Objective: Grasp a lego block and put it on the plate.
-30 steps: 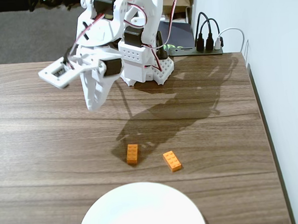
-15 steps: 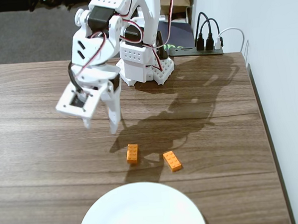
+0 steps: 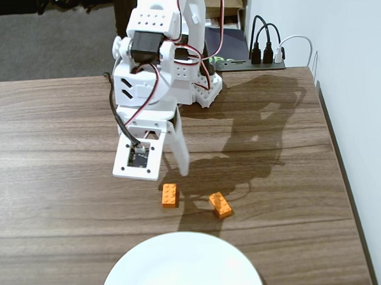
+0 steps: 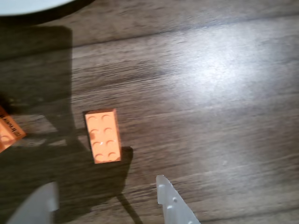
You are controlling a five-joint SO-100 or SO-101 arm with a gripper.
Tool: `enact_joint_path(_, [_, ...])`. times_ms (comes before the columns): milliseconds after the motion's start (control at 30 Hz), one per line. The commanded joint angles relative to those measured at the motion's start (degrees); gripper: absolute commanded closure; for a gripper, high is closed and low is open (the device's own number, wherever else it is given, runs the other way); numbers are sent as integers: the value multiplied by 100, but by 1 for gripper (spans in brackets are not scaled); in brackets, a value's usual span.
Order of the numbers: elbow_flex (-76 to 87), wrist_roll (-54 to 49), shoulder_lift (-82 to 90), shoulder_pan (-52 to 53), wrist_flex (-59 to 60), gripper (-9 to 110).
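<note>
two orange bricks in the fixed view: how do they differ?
Pose: the left brick lies nearly straight toward the plate; the right brick sits skewed.
Place: the left brick lies just below the gripper; the right brick lies off to its right.
Shared: orange, 2x4 studs, flat on the table, not on the plate.

two lego blocks [image 3: 169, 195] [image 3: 220, 205], one plate [image 3: 180, 267]

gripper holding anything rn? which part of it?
Nothing. The gripper is open above the table, empty, with the nearer lego block lying loose just ahead of its fingertips.
</note>
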Motion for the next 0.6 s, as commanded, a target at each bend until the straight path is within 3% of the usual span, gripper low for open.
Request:
enact_joint_path(0, [-264,62,-35,-88,0,71])
enact_joint_path(567, [-475,70,-976,44,-615,71])
